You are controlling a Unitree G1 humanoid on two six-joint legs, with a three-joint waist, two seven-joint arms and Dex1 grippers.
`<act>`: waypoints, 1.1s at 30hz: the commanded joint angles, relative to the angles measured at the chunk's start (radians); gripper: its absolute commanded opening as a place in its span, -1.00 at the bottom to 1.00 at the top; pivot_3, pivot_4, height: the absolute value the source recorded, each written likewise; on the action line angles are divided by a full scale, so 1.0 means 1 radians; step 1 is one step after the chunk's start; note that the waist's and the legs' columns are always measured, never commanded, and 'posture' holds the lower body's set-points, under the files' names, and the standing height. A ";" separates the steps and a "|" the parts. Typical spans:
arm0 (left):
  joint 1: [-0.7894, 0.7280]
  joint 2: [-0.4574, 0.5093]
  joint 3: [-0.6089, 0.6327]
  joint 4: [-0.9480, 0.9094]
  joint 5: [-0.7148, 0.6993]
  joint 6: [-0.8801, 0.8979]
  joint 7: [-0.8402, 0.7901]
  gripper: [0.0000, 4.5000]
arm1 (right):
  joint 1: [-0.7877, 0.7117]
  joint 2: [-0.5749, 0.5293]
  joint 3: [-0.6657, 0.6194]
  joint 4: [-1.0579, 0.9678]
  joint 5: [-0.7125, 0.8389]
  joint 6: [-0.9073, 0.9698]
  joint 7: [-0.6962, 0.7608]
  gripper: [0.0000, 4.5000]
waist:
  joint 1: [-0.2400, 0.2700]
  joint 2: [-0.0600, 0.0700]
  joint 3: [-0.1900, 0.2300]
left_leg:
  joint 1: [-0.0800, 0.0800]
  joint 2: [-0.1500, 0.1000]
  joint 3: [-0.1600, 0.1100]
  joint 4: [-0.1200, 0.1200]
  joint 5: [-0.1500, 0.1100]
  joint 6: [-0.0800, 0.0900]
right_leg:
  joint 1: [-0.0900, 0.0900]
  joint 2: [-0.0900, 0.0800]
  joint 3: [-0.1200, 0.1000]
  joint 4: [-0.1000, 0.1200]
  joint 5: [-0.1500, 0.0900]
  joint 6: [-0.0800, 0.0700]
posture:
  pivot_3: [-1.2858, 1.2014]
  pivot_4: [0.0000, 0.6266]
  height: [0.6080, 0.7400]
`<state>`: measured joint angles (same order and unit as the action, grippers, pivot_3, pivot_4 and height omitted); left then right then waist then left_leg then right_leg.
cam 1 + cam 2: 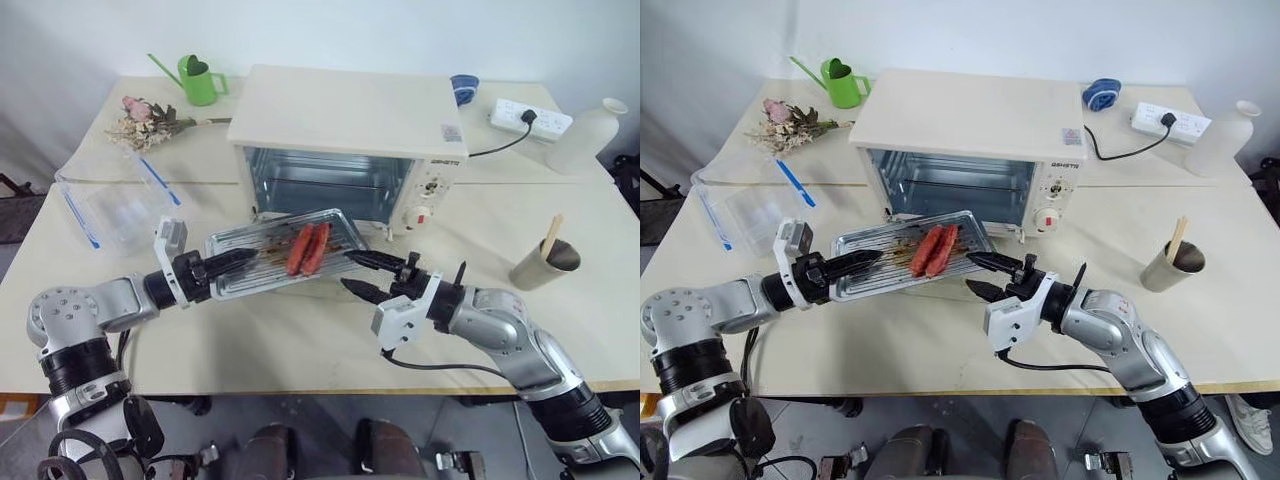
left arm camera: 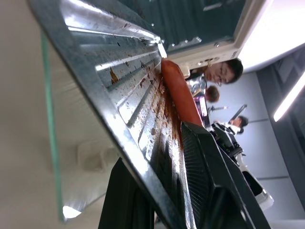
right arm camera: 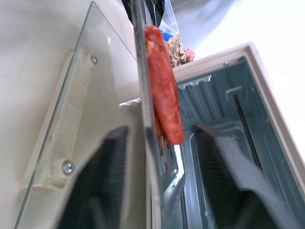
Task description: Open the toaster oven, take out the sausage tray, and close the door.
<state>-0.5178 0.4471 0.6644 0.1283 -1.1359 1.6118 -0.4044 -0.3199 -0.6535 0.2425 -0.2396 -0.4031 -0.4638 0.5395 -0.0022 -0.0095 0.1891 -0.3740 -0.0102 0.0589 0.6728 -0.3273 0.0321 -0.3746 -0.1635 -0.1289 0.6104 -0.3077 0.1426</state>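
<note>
The cream toaster oven (image 1: pixel 350 125) stands open, with its glass door (image 3: pixel 66 124) folded down flat in front. Just above the door hangs the silver sausage tray (image 1: pixel 250 245), carrying two red sausages (image 1: pixel 308 248). My left gripper (image 1: pixel 245 258) is shut on the tray's left rim, one finger (image 2: pixel 214 181) over the ridged base and the other under it. At the tray's right end my right gripper (image 1: pixel 348 270) is open. Its two black fingers (image 3: pixel 224 162) stand apart above and below the rim.
A clear plastic box with blue clips (image 1: pixel 115 205) lies at the left, with dried flowers (image 1: pixel 150 120) and a green watering can (image 1: pixel 200 80) behind it. A cup with sticks (image 1: pixel 545 265), a white bottle (image 1: pixel 585 135) and a power strip (image 1: pixel 530 118) are on the right.
</note>
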 commanded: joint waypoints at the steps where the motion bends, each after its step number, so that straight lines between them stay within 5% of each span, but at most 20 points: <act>1: 0.093 -0.023 0.084 -0.149 -0.104 -0.056 -0.023 -0.75 | 0.028 -0.051 -0.078 0.017 0.044 -0.072 -0.022 0.54 | -0.001 0.000 0.000 | 0.000 0.000 0.000 0.000 0.000 0.000 | 0.000 0.000 0.000 0.000 0.000 0.000 | 0.03 -0.52 1.00; 9: 0.325 -0.024 0.106 -0.362 -0.157 -0.294 -0.121 -0.75 | 0.067 -0.144 -0.194 0.247 0.149 -0.188 -0.040 0.54 | -0.001 0.000 0.000 | 0.001 0.001 0.001 0.001 -0.001 -0.001 | 0.002 0.001 0.002 -0.002 0.000 0.000 | 0.03 -0.52 1.00; 11: 0.395 -0.034 0.136 -0.397 -0.172 -0.366 -0.147 -0.75 | 0.071 -0.146 -0.205 0.305 0.301 -0.129 0.051 0.54 | -0.001 0.000 0.000 | 0.001 0.001 0.002 0.001 -0.001 -0.001 | 0.002 0.001 0.002 -0.003 0.000 -0.001 | 0.03 -0.52 1.00; 14: 0.498 -0.020 0.147 -0.427 -0.190 -0.421 -0.172 -0.75 | 0.076 -0.130 -0.219 0.337 0.470 -0.021 0.156 0.28 | -0.003 0.000 0.000 | 0.002 0.002 0.002 0.001 -0.001 -0.001 | 0.004 0.001 0.003 -0.004 -0.001 -0.001 | 0.03 -0.52 1.00; 22: 0.717 -0.071 0.212 -0.453 -0.330 -0.571 -0.109 -0.75 | 0.097 -0.108 -0.217 0.343 0.727 0.301 0.406 -0.96 | 0.001 0.000 0.000 | 0.002 0.003 0.002 0.002 -0.003 0.001 | 0.005 -0.001 0.010 -0.006 -0.001 -0.002 | 0.03 -0.52 1.00; 33: 0.876 -0.179 0.251 -0.515 -0.547 -0.833 0.046 -0.75 | -0.030 0.013 -0.129 0.440 0.715 0.397 0.571 -0.98 | -0.001 0.000 0.000 | 0.002 0.006 0.003 0.006 -0.009 0.000 | 0.007 -0.001 0.010 -0.009 -0.001 -0.003 | 0.03 -0.52 1.00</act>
<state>0.3407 0.2678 0.8938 -0.3460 -1.6334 0.8191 -0.3677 -0.3330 -0.6484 0.1169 0.2017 0.3091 -0.0501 1.0974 -0.0034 -0.0093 0.1892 -0.3716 -0.0043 0.0618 0.6793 -0.3362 0.0323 -0.3678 -0.1643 -0.1191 0.6011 -0.3091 0.1397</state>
